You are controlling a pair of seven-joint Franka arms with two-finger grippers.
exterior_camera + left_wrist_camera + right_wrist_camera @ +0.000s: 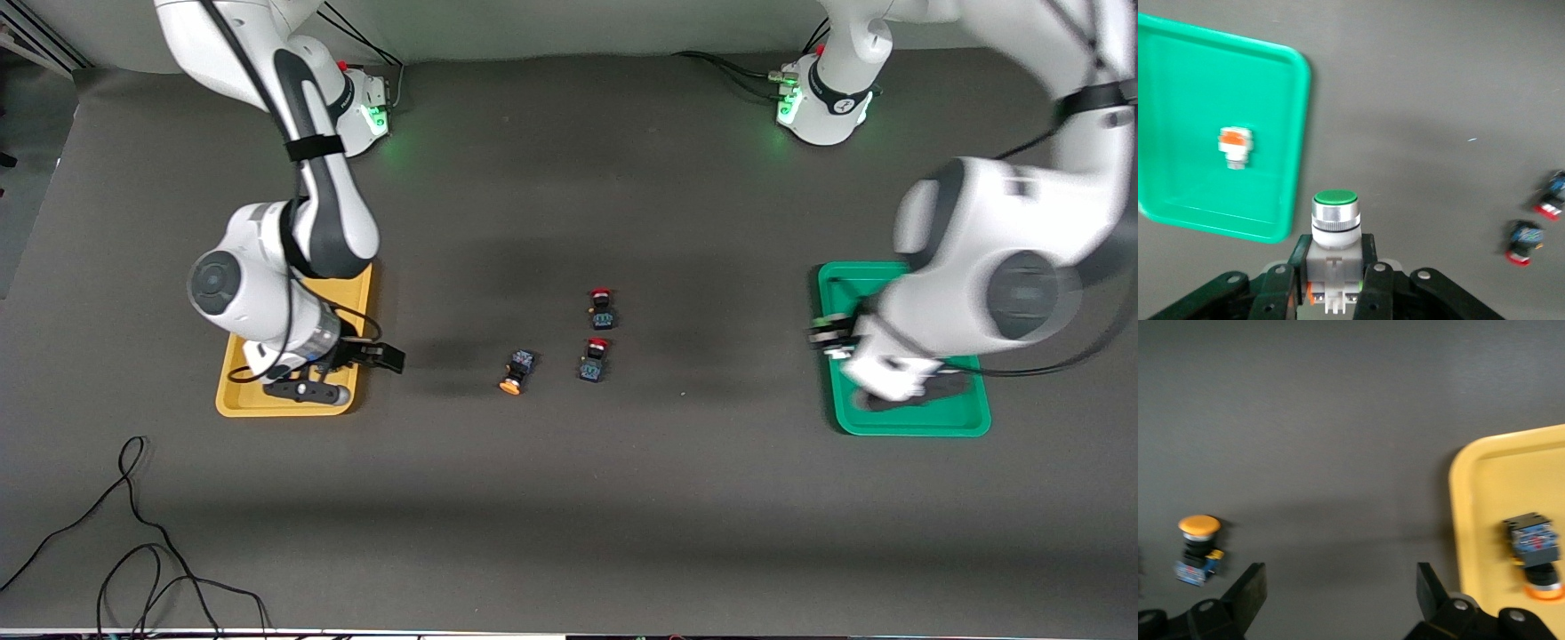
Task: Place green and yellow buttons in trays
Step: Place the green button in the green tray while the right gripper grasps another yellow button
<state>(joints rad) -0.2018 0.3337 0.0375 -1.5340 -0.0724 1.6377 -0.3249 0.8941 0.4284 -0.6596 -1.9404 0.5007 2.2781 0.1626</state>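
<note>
Green button (1334, 230) betw. left claw (1334, 283) fingers, nr green tray (1295, 133).

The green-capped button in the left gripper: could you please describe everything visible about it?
The green-capped button has a flat round green cap, a ribbed silver metal collar over a black ring and a pale grey plastic body with orange marks at its base. The left gripper holds it by the body, jaws shut on its sides, above bare table beside the green tray.

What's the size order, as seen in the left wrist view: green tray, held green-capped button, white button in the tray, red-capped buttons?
1. green tray
2. green-capped button, shut in the left gripper; it sits closest to the camera, so it looks enlarged
3. white button in the tray
4. red-capped buttons, alike; unranked
</note>
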